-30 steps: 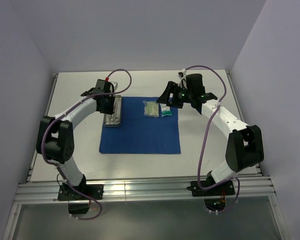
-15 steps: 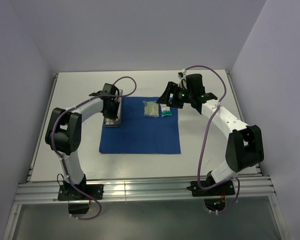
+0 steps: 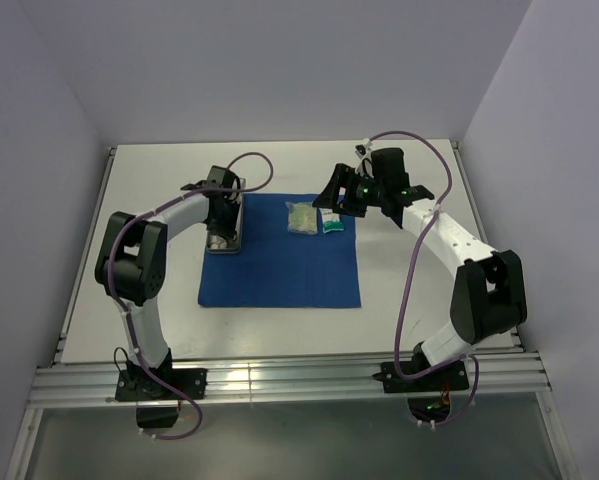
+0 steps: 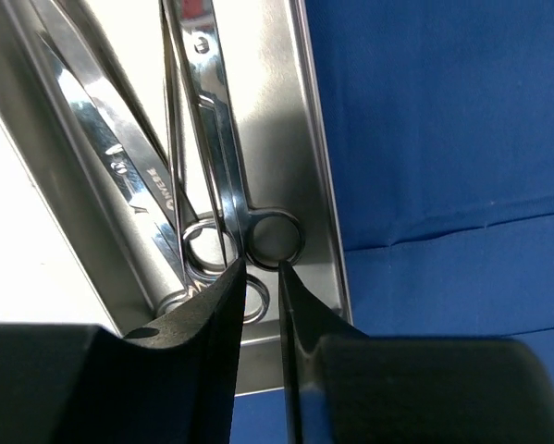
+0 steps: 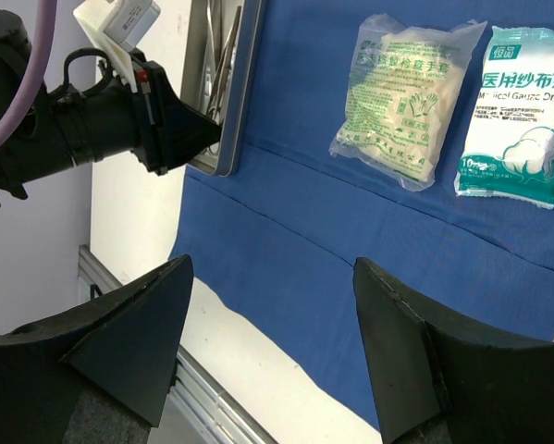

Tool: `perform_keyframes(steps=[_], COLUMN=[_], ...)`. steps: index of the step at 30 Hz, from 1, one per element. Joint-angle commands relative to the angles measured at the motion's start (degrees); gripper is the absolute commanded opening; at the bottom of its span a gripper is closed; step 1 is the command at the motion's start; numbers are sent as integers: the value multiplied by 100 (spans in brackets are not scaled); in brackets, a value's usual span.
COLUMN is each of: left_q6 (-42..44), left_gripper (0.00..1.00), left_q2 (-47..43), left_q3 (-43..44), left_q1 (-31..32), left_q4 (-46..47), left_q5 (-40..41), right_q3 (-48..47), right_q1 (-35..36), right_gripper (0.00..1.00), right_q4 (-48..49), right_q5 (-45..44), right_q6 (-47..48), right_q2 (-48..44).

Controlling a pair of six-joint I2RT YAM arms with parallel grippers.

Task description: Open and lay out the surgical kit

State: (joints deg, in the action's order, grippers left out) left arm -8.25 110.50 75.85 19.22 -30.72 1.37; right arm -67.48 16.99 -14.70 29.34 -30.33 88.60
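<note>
Left wrist: left gripper [image 4: 259, 268] narrow, tips at scissors [image 4: 226, 148] ring in tray [image 4: 269, 120]; grip unclear.

Left hand [image 4: 260, 277] nearly closed, pointing down; right hand [image 5: 272, 264] gapes wide, hovering.

I'm working in a robotics lab cell. Plain pale walls [image 3: 279, 70] box in a white counter [image 3: 279, 325] on three sides. An aluminium rail frame [image 3: 299, 375] runs along the near edge. The left arm [image 3: 169, 215] and right arm [image 3: 444, 235] are bolted there, with purple cables [image 3: 411, 290] looping loose off each. The medical touches sit on this test bench: a blue cloth [image 3: 279, 270] spread flat, a steel tray [image 4: 295, 139] of instruments at its edge, and on it a whitish packet [image 5: 406, 97] beside a green-and-white packet [image 5: 517, 111].
</note>
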Motion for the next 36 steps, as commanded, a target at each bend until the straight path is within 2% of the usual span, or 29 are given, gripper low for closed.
perform_keyframes(steps=[1, 13, 36], left_q6=[-36, 16, -1], left_gripper=[26, 26, 28], left_q2=[7, -64, 437], left_q3=[263, 298, 421], left_q1=[20, 11, 11], left_q4=[75, 119, 14], left_q5=[188, 390, 478], right_q3=[-204, -204, -213], right_q1=[23, 23, 23], right_gripper=[77, 77, 77], right_q4=[20, 11, -24], right_q5=[-43, -43, -87], right_q6=[88, 97, 141], right_q2=[8, 8, 17])
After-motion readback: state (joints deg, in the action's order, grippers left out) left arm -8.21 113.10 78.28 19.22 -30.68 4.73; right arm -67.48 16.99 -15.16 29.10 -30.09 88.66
